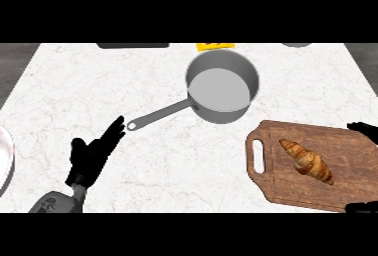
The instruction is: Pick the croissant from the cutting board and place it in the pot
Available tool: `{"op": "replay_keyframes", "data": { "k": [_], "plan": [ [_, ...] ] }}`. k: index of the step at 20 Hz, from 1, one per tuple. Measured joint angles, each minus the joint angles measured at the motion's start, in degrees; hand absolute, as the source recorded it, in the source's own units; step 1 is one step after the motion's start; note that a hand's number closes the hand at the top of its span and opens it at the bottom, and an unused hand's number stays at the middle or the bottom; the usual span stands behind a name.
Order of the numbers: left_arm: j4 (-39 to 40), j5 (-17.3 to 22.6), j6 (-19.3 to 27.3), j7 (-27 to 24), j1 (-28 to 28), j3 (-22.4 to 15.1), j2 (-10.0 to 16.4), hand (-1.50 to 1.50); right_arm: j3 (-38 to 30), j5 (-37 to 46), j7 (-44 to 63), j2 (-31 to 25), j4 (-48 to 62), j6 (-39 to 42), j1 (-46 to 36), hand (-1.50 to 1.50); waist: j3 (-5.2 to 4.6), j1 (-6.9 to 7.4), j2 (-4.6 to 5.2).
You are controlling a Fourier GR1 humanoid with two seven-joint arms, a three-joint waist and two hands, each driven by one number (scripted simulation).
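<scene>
Where a plate [4, 160] shows at the far left edge, the left hand [90, 155] is well to the right of it, open with fingers straight and raised, holding nothing. Its tips are near the end of the handle [159, 115] of the pot [244, 67], centre. Right of the pot, the croissant [306, 161] lies diagonally on the board [347, 150], untouched. The right hand [362, 127] shows only as dark parts at the right edge, so its spread cannot be told. Likely risks are a grasp on the tapered end letting the croissant swing, or a release short of the rim landing it on the counter.
</scene>
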Motion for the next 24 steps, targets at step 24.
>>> {"op": "replay_keyframes", "data": {
  "k": [24],
  "plan": [
    [-2.08,-4.33,-2.29,3.16,-0.14,2.38,-3.31,0.0,12.04,15.88,22.78,-7.46,11.18,12.86,-10.15,-1.5,-0.02,1.81,0.32]
  ]
}}
